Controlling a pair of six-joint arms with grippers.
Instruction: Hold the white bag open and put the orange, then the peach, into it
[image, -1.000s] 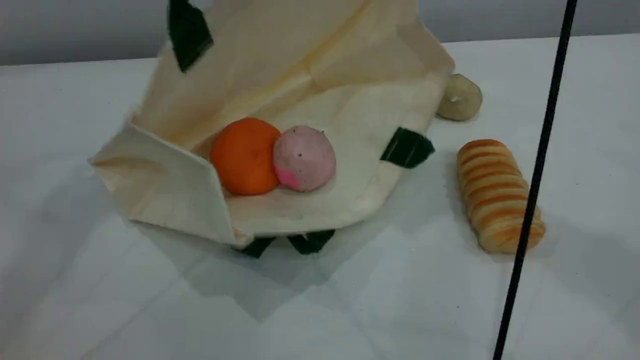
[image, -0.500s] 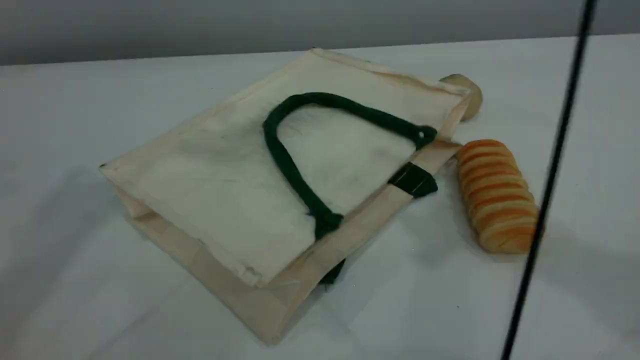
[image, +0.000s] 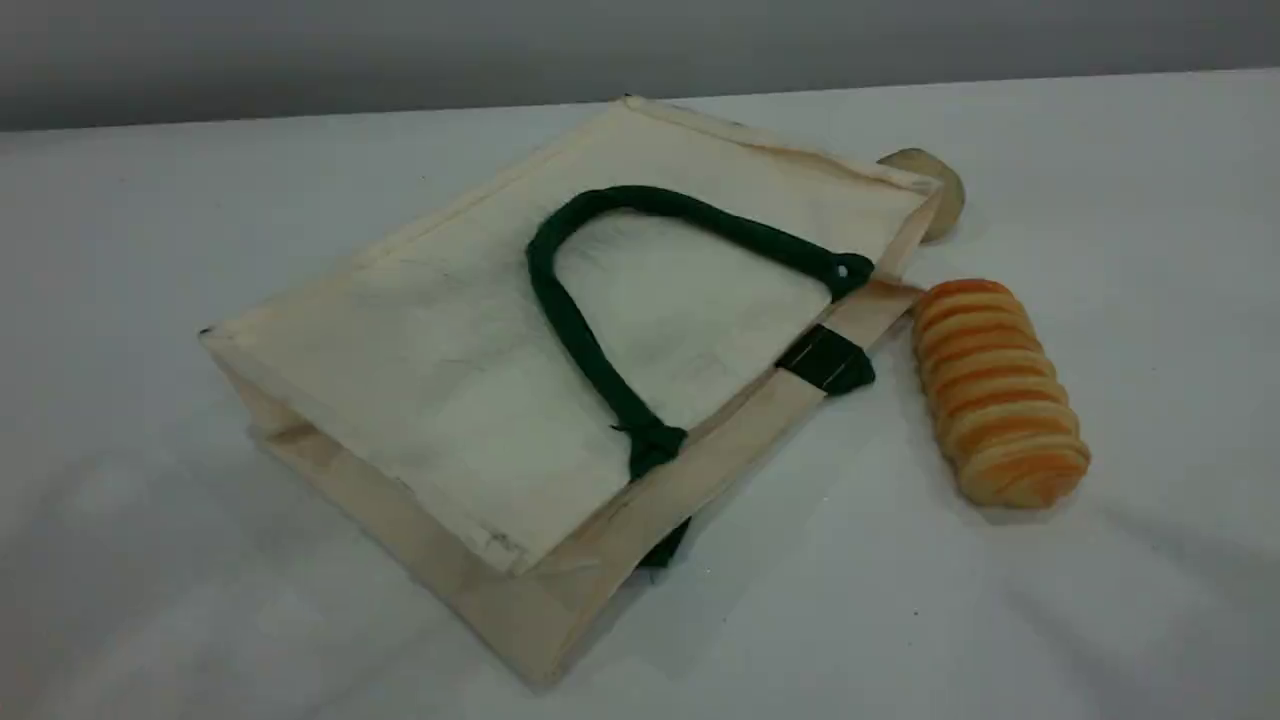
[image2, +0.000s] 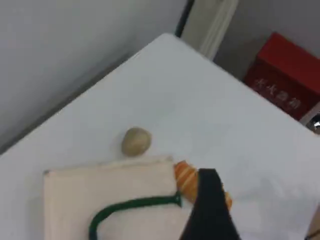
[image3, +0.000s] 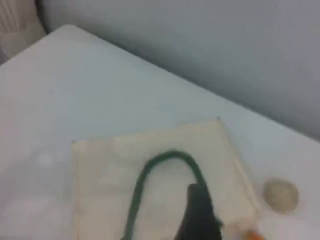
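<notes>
- Cream-white canvas of the white bag in the scene view, lying flat and closed on the pale table, one corner toward the camera.
- Dark green rope handle looped across the top face of the bag.
- Striped orange bread loaf just beside the bag's right edge; beige round thing at the far right corner, partly hidden behind it.
- In the left wrist view, seen from high above: bag, handle, beige round thing, loaf; red box beyond the table.
- Left hand as one dark fingertip at the bottom edge; open or closed impossible to tell.
- In the right wrist view, blurred: bag and handle below, beige round thing off its corner.
- Right hand above the bag, spread wide, gripping nothing.
</notes>
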